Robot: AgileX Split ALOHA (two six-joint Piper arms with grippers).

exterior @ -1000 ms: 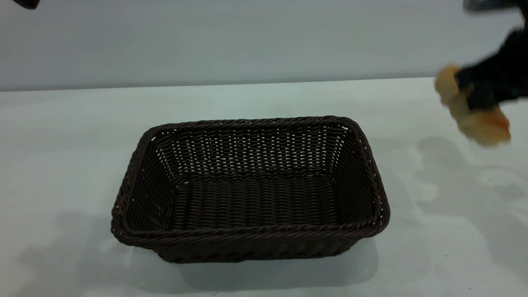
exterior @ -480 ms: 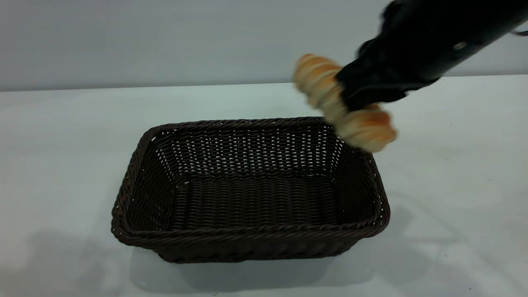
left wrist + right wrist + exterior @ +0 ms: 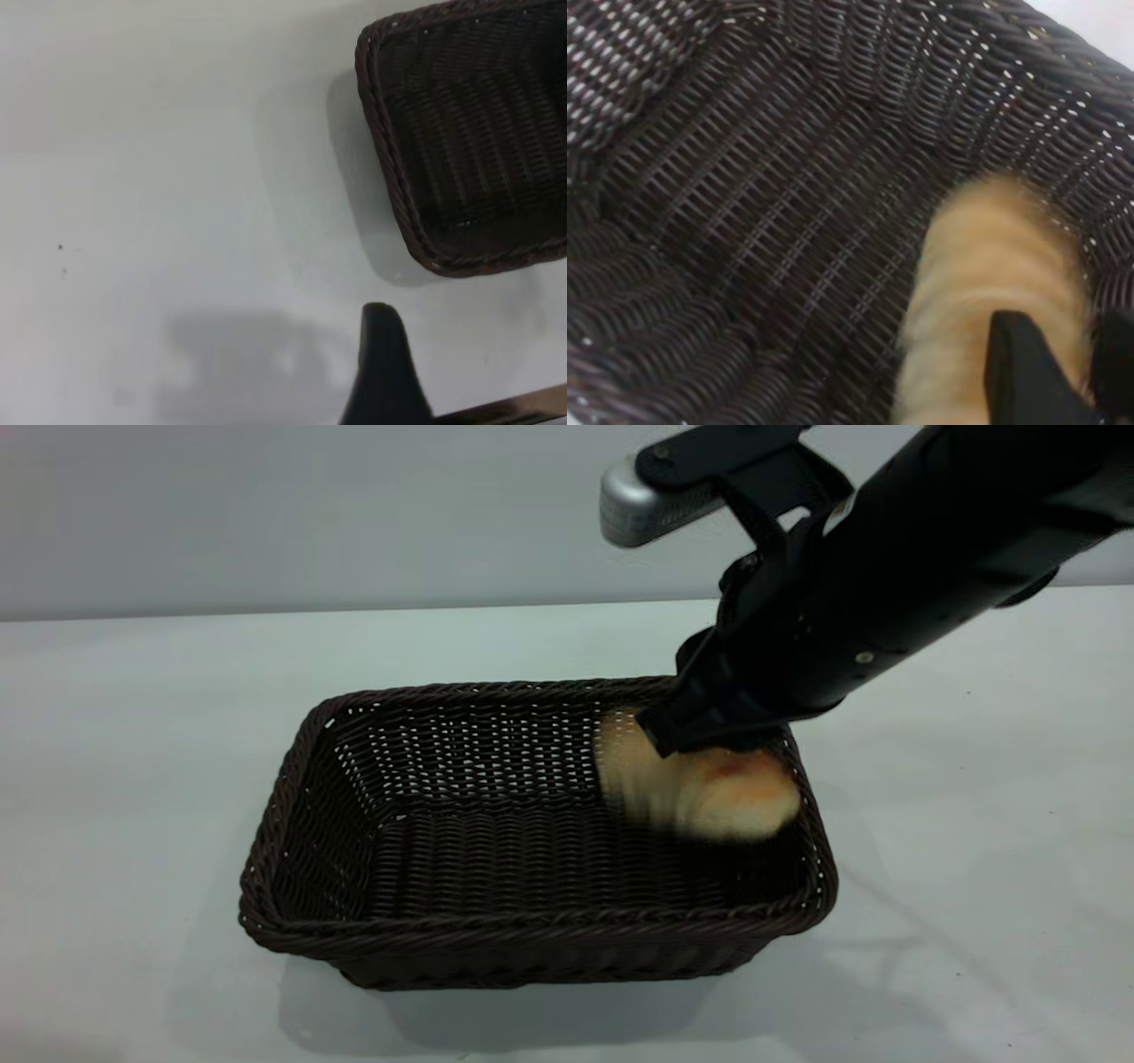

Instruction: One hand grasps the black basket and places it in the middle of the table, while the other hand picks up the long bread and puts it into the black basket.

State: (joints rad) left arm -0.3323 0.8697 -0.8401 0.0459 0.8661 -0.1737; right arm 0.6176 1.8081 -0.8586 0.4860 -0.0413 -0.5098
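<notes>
Bread point(image 3: 700, 788) is coming free of the opening right claw point(image 3: 709, 735), just under it inside the basket's point(image 3: 532, 939) right end. Left claw point(image 3: 383, 372) hovers over bare table point(image 3: 177, 177) beside the basket; it is empty, but whether it is open or closed is unclear.

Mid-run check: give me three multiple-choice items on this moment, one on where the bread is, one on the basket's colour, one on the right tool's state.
1. Where is the bread?
A. On the table left of the basket
B. Inside the basket, at its right end
C. Outside the basket's near rim

2. What colour is the basket?
A. Dark brown-black
B. White
C. Orange

3. What is the right tool doing?
A. Parked, holding nothing
B. Gripping the basket's rim
C. Opening to let the bread go

Answers: 1 B, the exterior view shows the bread below the rim by the right wall. 2 A, the weave is dark in every view. 3 C, its fingers are parting to release the bread.
</notes>
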